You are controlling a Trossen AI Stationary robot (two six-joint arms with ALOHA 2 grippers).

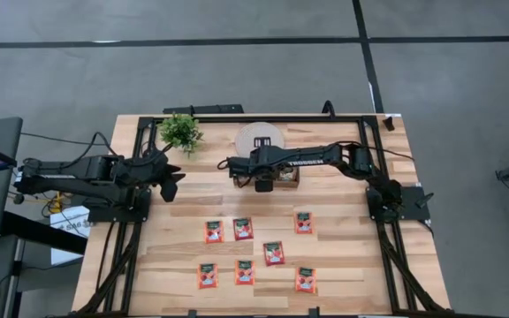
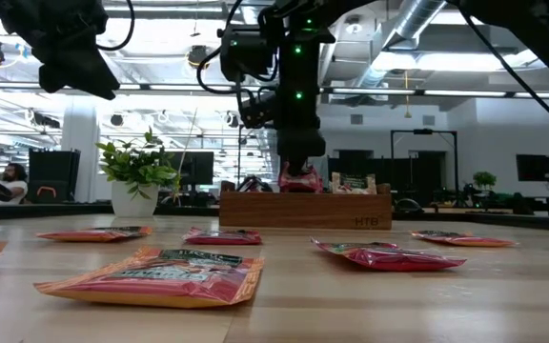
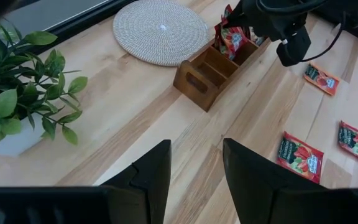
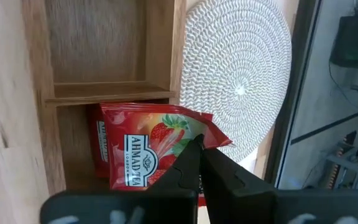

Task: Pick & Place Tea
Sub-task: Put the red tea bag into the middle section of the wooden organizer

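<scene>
The right claw [image 4: 199,163] is pinched shut on the upper edge of a red tea sachet [image 4: 148,152], holding it upright in the middle compartment of the wooden tray [image 4: 98,56]. Judging by this, the step in hand is the release. To do it well, the sachet's lower edge should be well inside the compartment walls before the fingers part, and the claw should then lift straight up, so the packet neither catches on the divider nor tips over the rim toward the round woven mat [image 4: 238,68]. The left claw [image 3: 194,171] hangs with its fingers apart and holding nothing, above the counter [image 3: 135,118] near the potted plant [image 3: 17,93]. Seven more red sachets [image 1: 273,253] lie flat in two loose rows on the near half of the counter, well apart from the tray. The right wrist view alone shows the grip itself, and that the next compartment is empty. The high view gives the count and spread of the waiting sachets but hides the tray under the arm. The low view shows the held sachet's top standing above the tray wall, and pale sachets in the tray's end compartment, which the other views do not show clearly.
</scene>
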